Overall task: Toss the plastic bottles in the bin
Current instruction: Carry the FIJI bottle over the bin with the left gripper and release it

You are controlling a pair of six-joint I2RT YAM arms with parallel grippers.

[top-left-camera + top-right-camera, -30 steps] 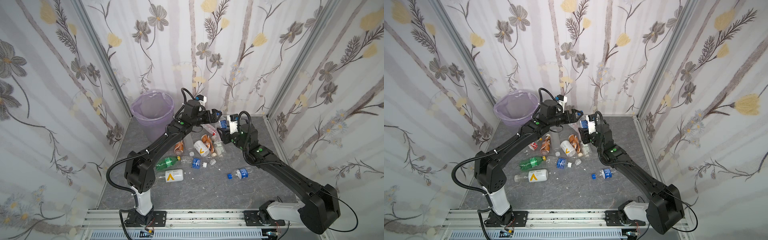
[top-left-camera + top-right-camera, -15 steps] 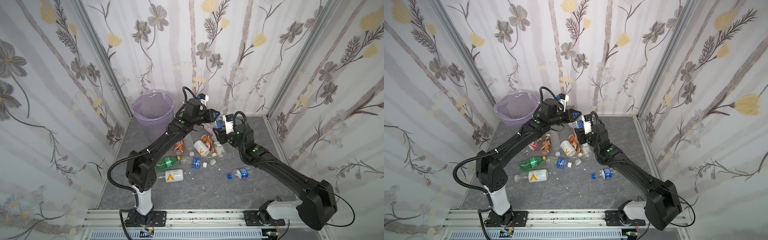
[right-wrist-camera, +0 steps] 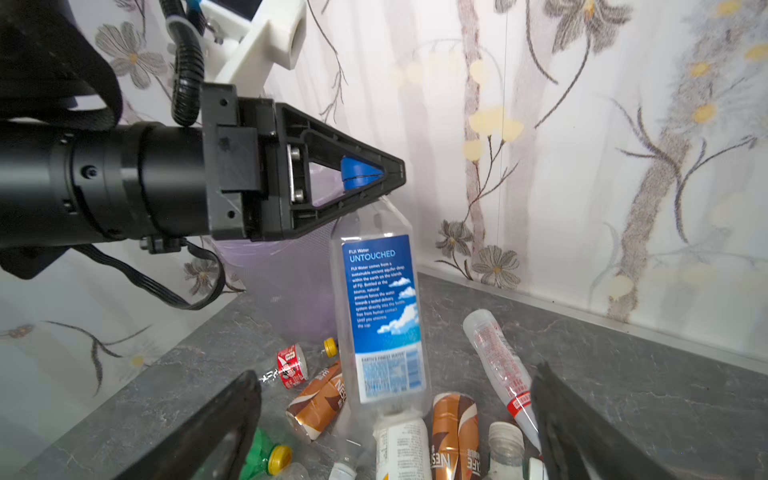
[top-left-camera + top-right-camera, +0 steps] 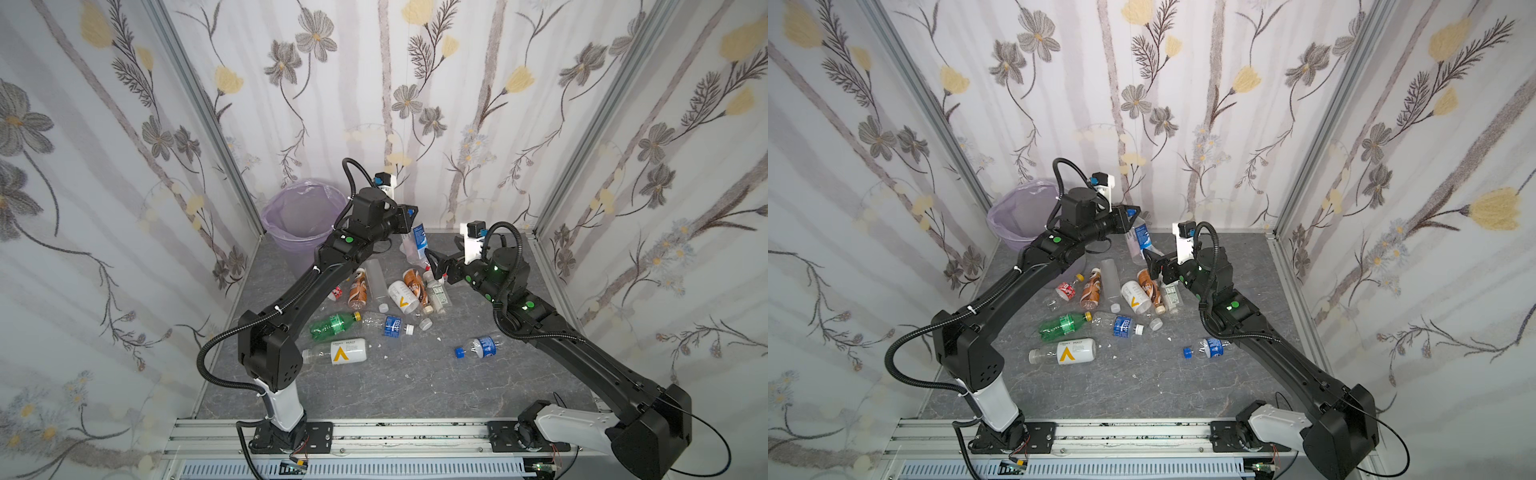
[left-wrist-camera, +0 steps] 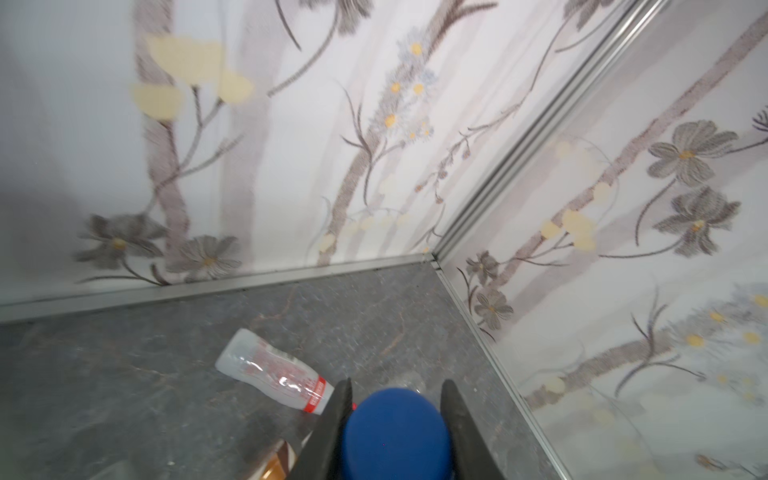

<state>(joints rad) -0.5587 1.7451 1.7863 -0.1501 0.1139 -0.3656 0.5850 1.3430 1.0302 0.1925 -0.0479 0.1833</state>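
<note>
left hand (image 3: 374, 174) grips fiji bottle (image 3: 380, 316) cap; right wrist view alone makes label legible; right hand (image 3: 395, 372) wide.

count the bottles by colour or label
green bottle: 1
brown bottles: 2
frosted bottle: 1
blue-label bottles: 3
yellow-mark bottles: 2
red-label bottle: 1
red-band clear bottle: 1
pale-label clear bottle: 1
total: 12
</note>
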